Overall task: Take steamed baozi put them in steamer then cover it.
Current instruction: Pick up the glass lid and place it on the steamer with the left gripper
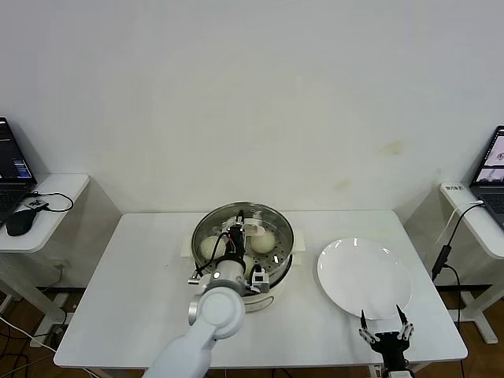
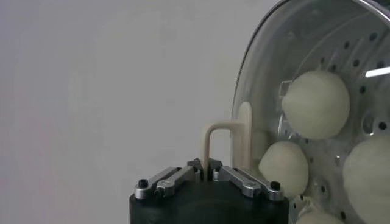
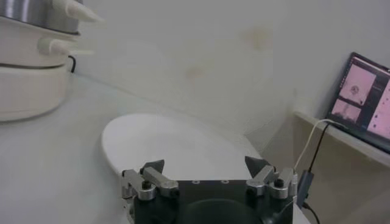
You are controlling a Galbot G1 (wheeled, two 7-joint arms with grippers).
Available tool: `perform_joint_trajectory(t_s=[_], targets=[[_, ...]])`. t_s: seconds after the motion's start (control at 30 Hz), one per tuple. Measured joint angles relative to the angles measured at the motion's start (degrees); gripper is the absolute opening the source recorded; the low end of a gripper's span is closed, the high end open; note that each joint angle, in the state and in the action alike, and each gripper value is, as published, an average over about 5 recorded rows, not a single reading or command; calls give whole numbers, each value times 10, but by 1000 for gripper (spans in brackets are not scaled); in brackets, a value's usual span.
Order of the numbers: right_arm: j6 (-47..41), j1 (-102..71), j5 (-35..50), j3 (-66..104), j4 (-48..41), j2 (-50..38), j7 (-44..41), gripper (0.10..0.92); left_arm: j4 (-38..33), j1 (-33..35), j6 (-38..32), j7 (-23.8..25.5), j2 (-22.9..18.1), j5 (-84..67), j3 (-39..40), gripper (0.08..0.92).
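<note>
The steamer (image 1: 277,266), a shiny pot on a cream-white base, stands mid-table. The clear glass cover (image 1: 236,216) lies over its top. My left gripper (image 1: 236,239) is above it, shut on the cover's cream-white handle (image 2: 214,137); in the left wrist view the gripper (image 2: 206,167) pinches the handle's post. Through the glass (image 2: 274,55) I see several steamed baozi (image 2: 315,105) (image 2: 284,167) on the perforated tray; three show in the head view (image 1: 264,242) (image 1: 210,248). My right gripper (image 1: 382,328) is open and empty at the table's front edge, also in its wrist view (image 3: 205,164).
A flat white plate (image 1: 364,277) lies bare to the right of the steamer, just beyond the right gripper (image 3: 177,143). Side desks hold a laptop (image 1: 12,169) and mouse (image 1: 20,223) at left, and a laptop (image 1: 492,169) with cables at right.
</note>
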Motion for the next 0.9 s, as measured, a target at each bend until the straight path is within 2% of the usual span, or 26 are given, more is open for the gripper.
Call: perform_joint_trajectory(t_s=[0.9], targets=[[7,-13,-8,-2,7,-3,-4,823,22,8,-12,-9,-23,31,-12,138]])
